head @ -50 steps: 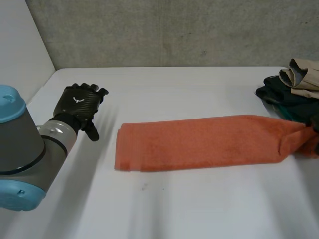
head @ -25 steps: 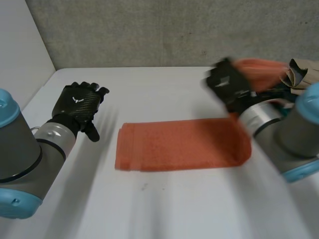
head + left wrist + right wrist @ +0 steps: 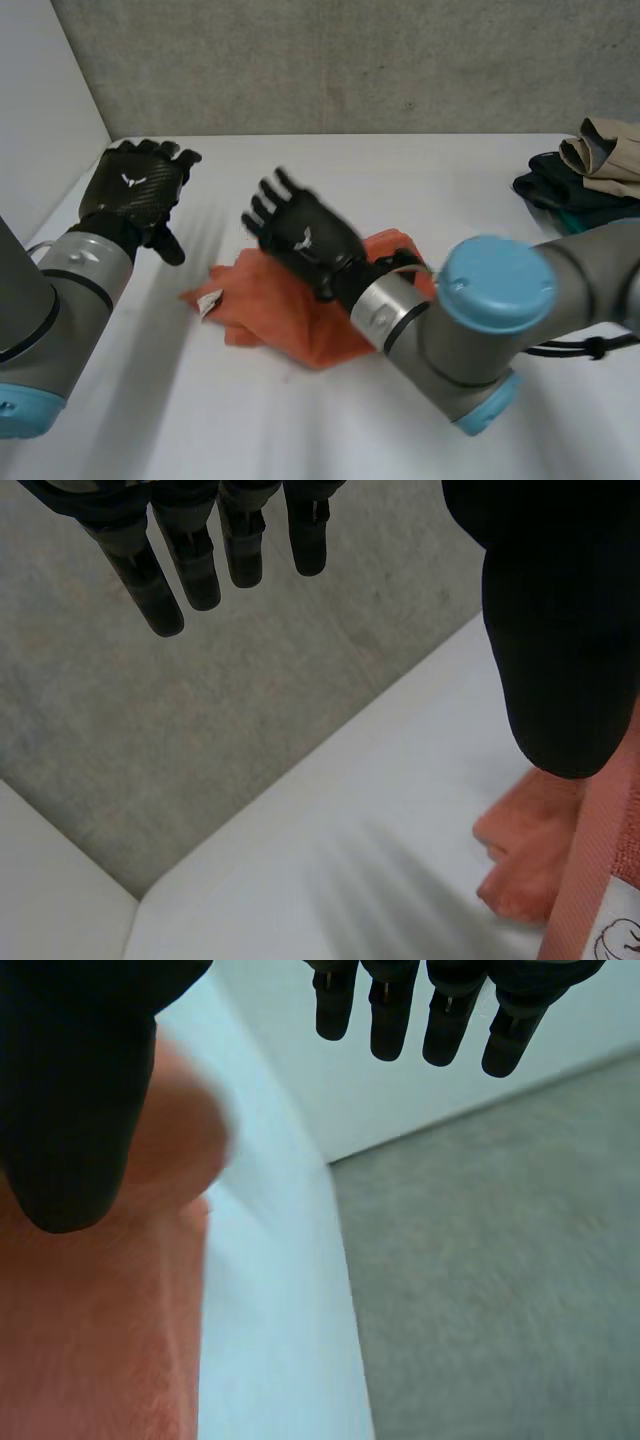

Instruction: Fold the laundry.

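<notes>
Hovering right hand (image 3: 300, 240), fingers spread and empty, has the bunched orange towel (image 3: 268, 318) under its palm, probably to flatten the fold. Left hand (image 3: 135, 195), also spread, hangs beside the towel's tagged corner, likely ready to straighten it.

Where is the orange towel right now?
In the head view the orange towel lies bunched on the table, left of centre, beneath the right hand; the left hand is apart on its left.

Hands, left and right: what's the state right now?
Left hand: open, holding nothing.
Right hand: open, over the orange towel, not gripping it.
</notes>
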`<action>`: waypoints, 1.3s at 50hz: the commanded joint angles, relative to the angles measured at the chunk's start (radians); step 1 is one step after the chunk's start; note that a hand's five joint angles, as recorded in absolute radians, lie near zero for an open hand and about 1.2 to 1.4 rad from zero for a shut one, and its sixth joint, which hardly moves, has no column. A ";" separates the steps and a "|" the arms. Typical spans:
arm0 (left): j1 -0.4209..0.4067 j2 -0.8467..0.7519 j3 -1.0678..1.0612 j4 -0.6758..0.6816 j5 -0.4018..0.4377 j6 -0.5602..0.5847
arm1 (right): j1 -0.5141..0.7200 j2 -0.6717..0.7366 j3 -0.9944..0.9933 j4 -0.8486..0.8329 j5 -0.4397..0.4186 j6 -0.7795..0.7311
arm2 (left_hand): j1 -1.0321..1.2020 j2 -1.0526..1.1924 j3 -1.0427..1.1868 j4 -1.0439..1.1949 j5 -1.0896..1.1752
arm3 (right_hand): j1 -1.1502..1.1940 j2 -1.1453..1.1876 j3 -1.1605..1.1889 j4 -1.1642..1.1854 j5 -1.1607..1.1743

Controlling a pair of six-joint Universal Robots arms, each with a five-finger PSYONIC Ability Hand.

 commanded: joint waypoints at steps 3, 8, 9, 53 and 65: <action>-0.112 -0.043 0.068 0.003 0.005 -0.040 | -0.157 -0.208 0.118 0.156 0.050 0.456 | -0.019 -0.035 -0.040 -0.029 -0.050 | -0.053 -0.042 -0.036 -0.036 -0.044; -0.226 -0.129 0.095 0.001 0.004 -0.046 | -0.208 -0.210 0.138 0.301 0.076 0.442 | -0.015 -0.032 -0.036 -0.025 -0.047 | -0.053 -0.042 -0.036 -0.036 -0.044; -0.235 -0.139 0.095 0.001 0.004 -0.045 | -0.214 -0.207 0.139 0.319 0.084 0.439 | -0.012 -0.029 -0.033 -0.022 -0.044 | -0.053 -0.042 -0.036 -0.036 -0.044; -0.247 -0.531 0.615 -0.080 0.040 0.311 | -0.242 -0.075 0.181 0.316 0.207 0.316 | 1.203 1.186 1.182 1.193 1.171 | -0.049 -0.038 -0.032 -0.032 -0.040; -0.338 -0.349 0.623 0.321 -0.036 0.262 | -0.270 -0.075 0.176 0.293 0.251 0.316 | 1.203 1.186 1.182 1.193 1.171 | -0.052 -0.041 -0.034 -0.035 -0.043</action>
